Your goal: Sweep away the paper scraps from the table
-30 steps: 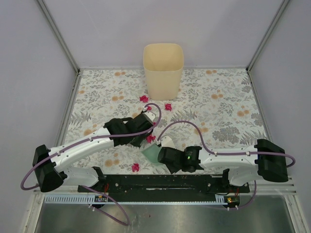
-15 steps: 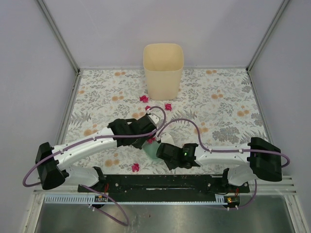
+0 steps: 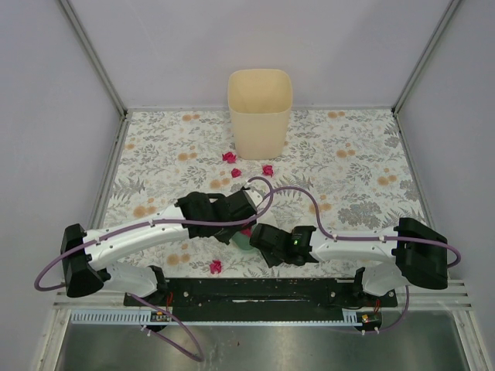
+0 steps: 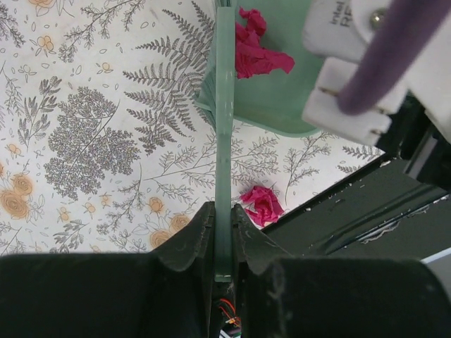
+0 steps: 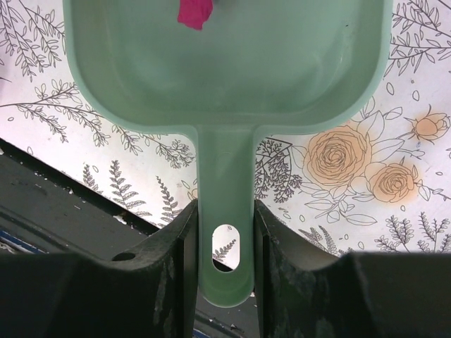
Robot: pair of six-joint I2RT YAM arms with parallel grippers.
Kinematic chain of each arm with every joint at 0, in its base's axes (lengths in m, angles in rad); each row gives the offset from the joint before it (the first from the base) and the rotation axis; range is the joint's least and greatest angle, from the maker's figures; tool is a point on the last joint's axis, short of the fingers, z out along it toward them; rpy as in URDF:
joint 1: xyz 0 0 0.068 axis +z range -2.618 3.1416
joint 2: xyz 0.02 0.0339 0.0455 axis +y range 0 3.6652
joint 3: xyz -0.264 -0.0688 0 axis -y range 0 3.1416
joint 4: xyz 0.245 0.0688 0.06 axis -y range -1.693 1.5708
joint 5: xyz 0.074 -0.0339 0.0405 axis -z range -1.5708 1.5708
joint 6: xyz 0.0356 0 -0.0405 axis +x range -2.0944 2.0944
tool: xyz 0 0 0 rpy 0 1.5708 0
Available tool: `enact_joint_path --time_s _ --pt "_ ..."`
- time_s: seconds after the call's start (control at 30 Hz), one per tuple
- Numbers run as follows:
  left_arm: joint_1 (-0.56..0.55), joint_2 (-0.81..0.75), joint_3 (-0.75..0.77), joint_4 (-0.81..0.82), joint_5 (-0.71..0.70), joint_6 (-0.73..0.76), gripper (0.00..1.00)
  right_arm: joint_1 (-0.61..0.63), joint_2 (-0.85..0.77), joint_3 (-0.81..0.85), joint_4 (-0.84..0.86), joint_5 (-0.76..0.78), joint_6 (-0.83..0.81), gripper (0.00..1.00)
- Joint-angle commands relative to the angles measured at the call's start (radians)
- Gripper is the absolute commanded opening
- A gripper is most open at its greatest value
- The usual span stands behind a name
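My left gripper (image 3: 241, 207) (image 4: 223, 217) is shut on the thin green brush handle (image 4: 224, 141). The brush head (image 4: 206, 102) stands at the mouth of the green dustpan (image 4: 278, 98) (image 5: 225, 70). My right gripper (image 3: 261, 236) (image 5: 225, 215) is shut on the dustpan's handle (image 5: 225, 190) and holds the pan (image 3: 243, 242) flat on the table (image 3: 348, 162). One magenta paper scrap (image 4: 257, 49) (image 5: 195, 13) lies inside the pan. Another scrap (image 3: 216, 267) (image 4: 262, 204) lies near the front edge. Three scraps (image 3: 229, 157), (image 3: 236, 172), (image 3: 267, 169) lie in front of the bin.
A tall beige bin (image 3: 260, 112) stands at the back middle of the table. The black base rail (image 3: 255, 290) (image 4: 366, 211) runs along the near edge. Purple cables (image 3: 286, 193) loop above both wrists. Metal rails frame the sides.
My left gripper has moved right and nearer with the brush, up to the dustpan. The scrap by the pan's mouth now lies inside it. The right gripper shifted slightly toward the back.
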Motion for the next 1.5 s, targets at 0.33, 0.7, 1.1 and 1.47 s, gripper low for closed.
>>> enact_joint_path --time_s 0.33,0.7,1.1,1.47 --pt "-0.059 -0.047 0.155 -0.117 -0.108 -0.130 0.00 -0.004 -0.039 -0.051 0.106 0.026 0.005 0.00" --pt "-0.062 -0.185 0.216 -0.156 -0.318 -0.205 0.00 -0.004 -0.025 -0.035 0.109 0.021 0.005 0.00" --pt "-0.057 -0.438 -0.031 -0.162 -0.423 -0.374 0.00 -0.002 -0.085 0.122 -0.041 0.023 0.024 0.00" --pt "-0.051 -0.581 -0.202 -0.044 -0.455 -0.414 0.00 -0.051 0.030 0.442 -0.267 0.066 0.014 0.00"
